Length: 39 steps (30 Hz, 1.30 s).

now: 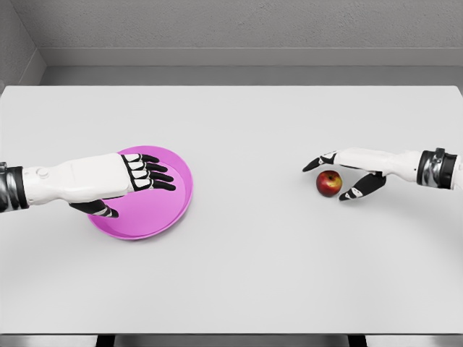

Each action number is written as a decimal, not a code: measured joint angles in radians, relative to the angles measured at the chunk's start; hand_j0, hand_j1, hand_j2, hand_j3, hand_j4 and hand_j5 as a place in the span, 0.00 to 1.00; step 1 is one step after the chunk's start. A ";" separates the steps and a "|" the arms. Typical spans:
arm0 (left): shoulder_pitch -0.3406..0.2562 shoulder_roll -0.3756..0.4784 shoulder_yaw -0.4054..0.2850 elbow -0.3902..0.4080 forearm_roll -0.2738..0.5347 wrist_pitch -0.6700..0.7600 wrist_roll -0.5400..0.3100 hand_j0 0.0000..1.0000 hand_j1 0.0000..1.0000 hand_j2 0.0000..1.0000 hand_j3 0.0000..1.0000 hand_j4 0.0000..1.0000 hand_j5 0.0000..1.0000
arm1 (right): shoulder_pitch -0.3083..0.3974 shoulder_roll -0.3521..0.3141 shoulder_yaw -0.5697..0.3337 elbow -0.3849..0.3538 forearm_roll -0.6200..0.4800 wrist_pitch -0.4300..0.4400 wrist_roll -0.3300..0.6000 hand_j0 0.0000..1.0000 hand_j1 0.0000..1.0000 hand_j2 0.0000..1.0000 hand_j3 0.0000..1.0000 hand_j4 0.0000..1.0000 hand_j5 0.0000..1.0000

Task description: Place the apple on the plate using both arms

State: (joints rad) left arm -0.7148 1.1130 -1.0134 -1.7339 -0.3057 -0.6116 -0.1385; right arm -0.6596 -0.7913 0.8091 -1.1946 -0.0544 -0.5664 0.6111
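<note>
Progress: early; apple (pixel 329 183) not yet lifted, plate (pixel 163 210) holds nothing.
Apple location: on the white table (pixel 253 275), right side, well apart from the plate.
Right hand (pixel 346 176): fingers spread, arched around the apple, grasp not closed.
Left hand (pixel 137 177): fingers extended flat over the plate, holding nothing.
Remaining: grasp, carry left, set down.
Apple orientation: round, no clear long axis; stem direction cannot be told.

Just beside the right hand (pixel 346 176), the apple (pixel 329 183) is showing a smooth, glossy red-and-yellow skin with a small bright highlight. Under the left hand (pixel 137 176), the plate (pixel 181 189) is looking like smooth magenta plastic with a soft sheen along its rim. Both hands are wearing hard, smooth white shells with matt black fingertips, and the surface (pixel 246 275) beneath them is appearing matt, even and pale grey.
</note>
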 measured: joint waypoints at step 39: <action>0.000 0.000 0.000 0.000 0.000 0.000 0.000 1.00 1.00 1.00 1.00 1.00 1.00 | -0.002 0.018 -0.001 0.049 -0.003 -0.046 0.000 0.55 0.55 0.55 0.55 0.55 0.55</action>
State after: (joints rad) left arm -0.7148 1.1130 -1.0133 -1.7335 -0.3057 -0.6115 -0.1386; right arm -0.6611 -0.7731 0.8079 -1.1456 -0.0571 -0.6128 0.6110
